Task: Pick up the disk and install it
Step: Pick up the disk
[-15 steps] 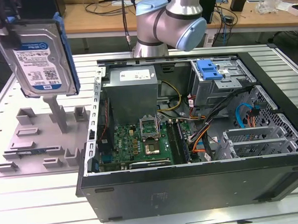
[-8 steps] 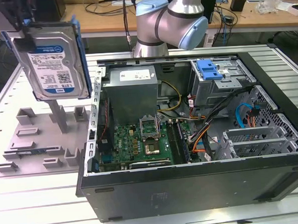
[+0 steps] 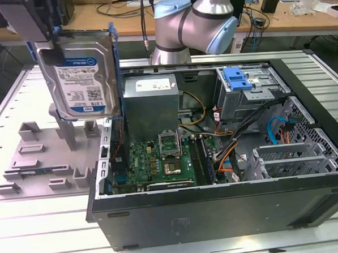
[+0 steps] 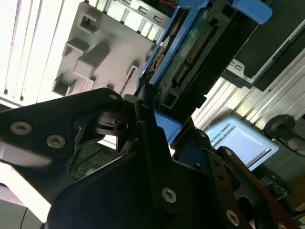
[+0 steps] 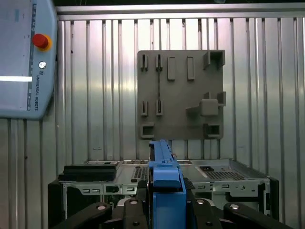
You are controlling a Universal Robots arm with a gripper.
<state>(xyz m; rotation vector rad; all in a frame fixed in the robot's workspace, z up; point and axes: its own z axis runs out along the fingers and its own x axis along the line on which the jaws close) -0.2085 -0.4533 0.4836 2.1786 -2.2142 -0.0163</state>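
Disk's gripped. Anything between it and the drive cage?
The power supply box sits between the disk, held up in the gripper at the exterior view's left, and the drive cage. Whether the raised disk clears it, I cannot tell.

Computer case (image 3: 219, 212) is lying open on the tabletop (image 3: 27, 236) at the exterior view's right. Fixture plate (image 3: 41, 167) is sitting beside it at that view's left. Disk (image 3: 81, 74) is hanging upright in the gripper (image 3: 52, 47), above the plate.
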